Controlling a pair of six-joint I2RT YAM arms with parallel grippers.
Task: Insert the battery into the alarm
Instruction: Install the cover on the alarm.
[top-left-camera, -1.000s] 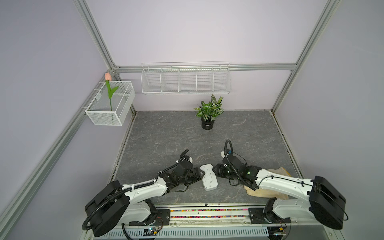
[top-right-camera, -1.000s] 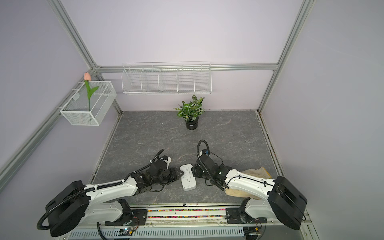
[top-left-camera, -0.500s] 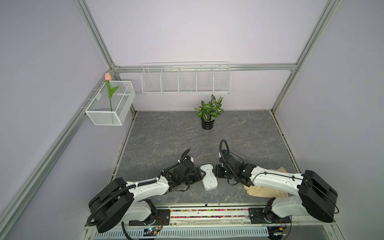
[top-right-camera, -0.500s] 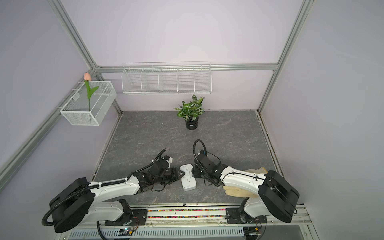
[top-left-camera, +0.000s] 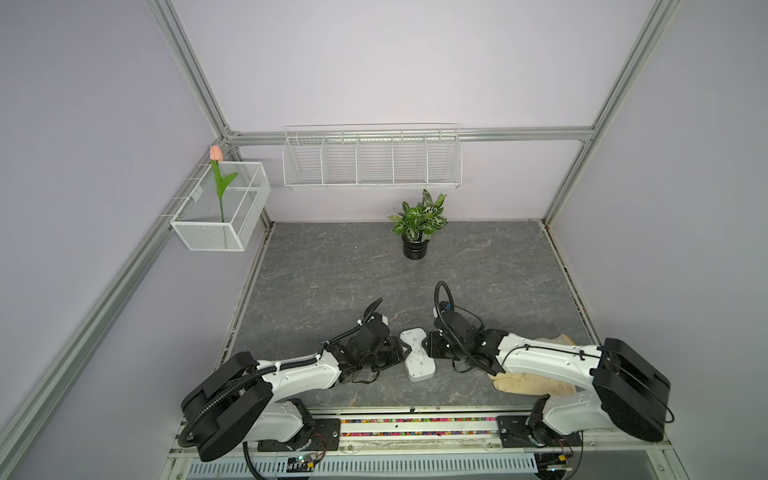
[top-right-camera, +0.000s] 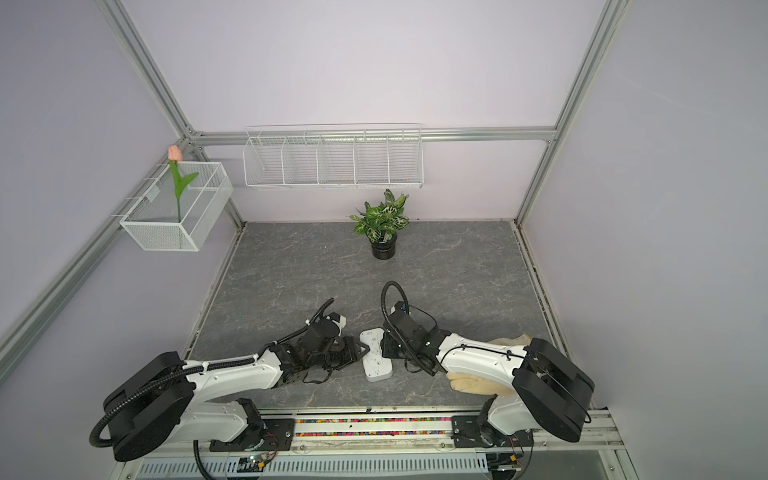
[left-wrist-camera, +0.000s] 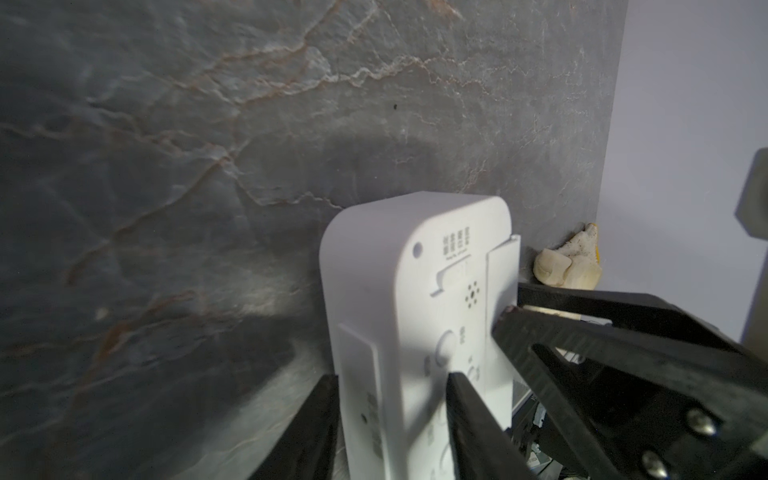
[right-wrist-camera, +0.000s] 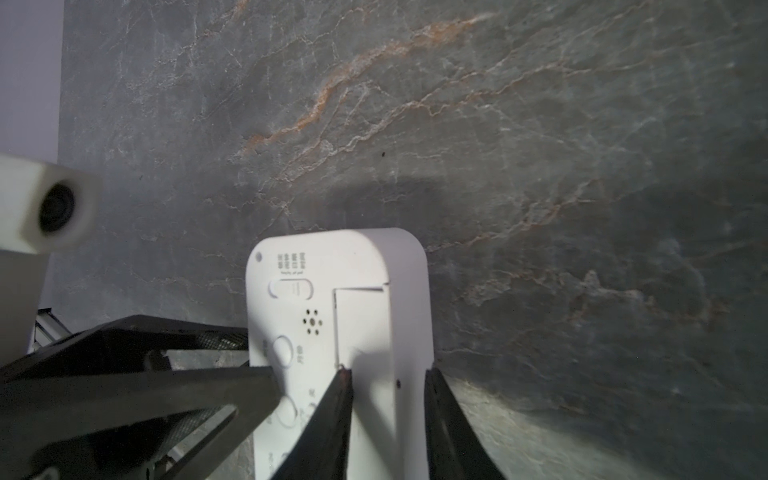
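One alarm here, lying back-up on the slate-grey table, flanked by two grippers. The left gripper straddles one long edge, one finger on the back and one at the side. The right gripper has one tip at the battery cover corner and the other outside the edge. Both are part-spread; a firm grip I cannot tell. Printing by the slide switch is too small to read. One glove, one potted plant

Lab test cell, aluminium frame
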